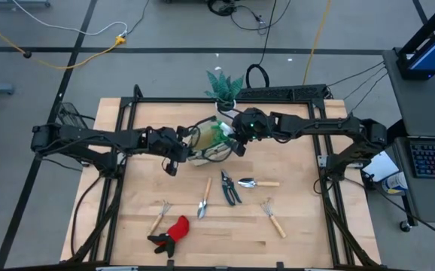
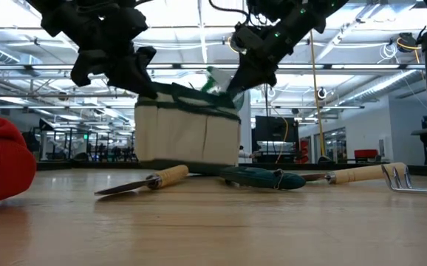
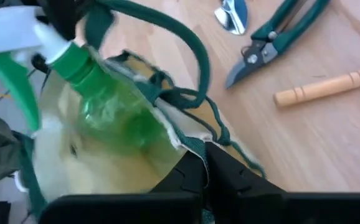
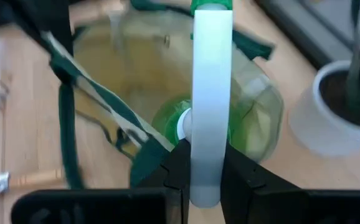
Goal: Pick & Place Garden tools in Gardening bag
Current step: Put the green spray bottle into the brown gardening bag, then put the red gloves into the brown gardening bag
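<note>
The beige gardening bag [image 1: 206, 147] with green trim stands on the table behind the tools. My left gripper [image 1: 188, 144] is shut on the bag's left rim. My right gripper [image 1: 238, 141] is shut on the green spray bottle [image 3: 108, 102], whose body slants down into the bag's mouth. On the table nearer the front lie two rakes [image 1: 159, 215] [image 1: 273, 217], two trowels [image 1: 204, 200] [image 1: 257, 183], the dark shears [image 1: 230, 188] and the red-black glove [image 1: 172, 232]. My left gripper pinches the bag's green-trimmed rim [image 3: 194, 144] between its two fingers, coming slanting down from the table's left. The rim is drawn outward there, and a strap loop [image 3: 186, 43] hangs slack beyond it. My right gripper pinches the bottle's white spray head [image 4: 211, 118] between its two fingers [image 4: 179, 167], slanting down from the table's right. The bottle hangs tilted below the fingers with its green body [image 4: 255, 118] inside the bag's mouth. What the bottle's lower end rests on is hidden by the bag.
A potted green plant [image 1: 223, 86] in a white pot [image 4: 329, 112] stands just behind the bag, close to my right gripper. Free wood lies to the left and right of the tools.
</note>
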Robot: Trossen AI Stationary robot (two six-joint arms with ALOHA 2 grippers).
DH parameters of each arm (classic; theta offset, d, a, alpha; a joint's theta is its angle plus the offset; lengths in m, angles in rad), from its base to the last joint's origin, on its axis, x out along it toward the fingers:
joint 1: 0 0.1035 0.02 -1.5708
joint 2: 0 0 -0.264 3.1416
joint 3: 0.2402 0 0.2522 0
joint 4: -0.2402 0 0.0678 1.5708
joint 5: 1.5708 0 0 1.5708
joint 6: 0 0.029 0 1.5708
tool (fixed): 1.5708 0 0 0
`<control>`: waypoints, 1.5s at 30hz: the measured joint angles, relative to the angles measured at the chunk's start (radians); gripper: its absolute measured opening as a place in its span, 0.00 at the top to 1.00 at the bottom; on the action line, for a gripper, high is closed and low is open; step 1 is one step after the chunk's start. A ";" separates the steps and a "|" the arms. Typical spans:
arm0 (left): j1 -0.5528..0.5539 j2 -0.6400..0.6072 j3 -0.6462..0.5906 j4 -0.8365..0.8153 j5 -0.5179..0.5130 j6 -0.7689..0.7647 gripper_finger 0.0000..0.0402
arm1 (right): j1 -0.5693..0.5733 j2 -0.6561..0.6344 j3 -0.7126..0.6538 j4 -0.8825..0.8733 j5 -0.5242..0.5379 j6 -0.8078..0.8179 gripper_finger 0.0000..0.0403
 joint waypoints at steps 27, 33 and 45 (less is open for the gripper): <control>-0.005 0.029 0.000 0.010 0.002 -0.054 0.91 | -0.009 -0.001 -0.022 0.077 0.009 -0.099 0.65; -0.005 0.029 0.000 0.010 0.001 -0.127 0.91 | -0.009 -0.001 -0.022 0.126 0.007 -0.141 0.64; -0.034 0.028 0.000 0.015 -0.043 -0.243 0.79 | 0.013 -0.001 -0.022 0.113 0.005 -0.231 0.54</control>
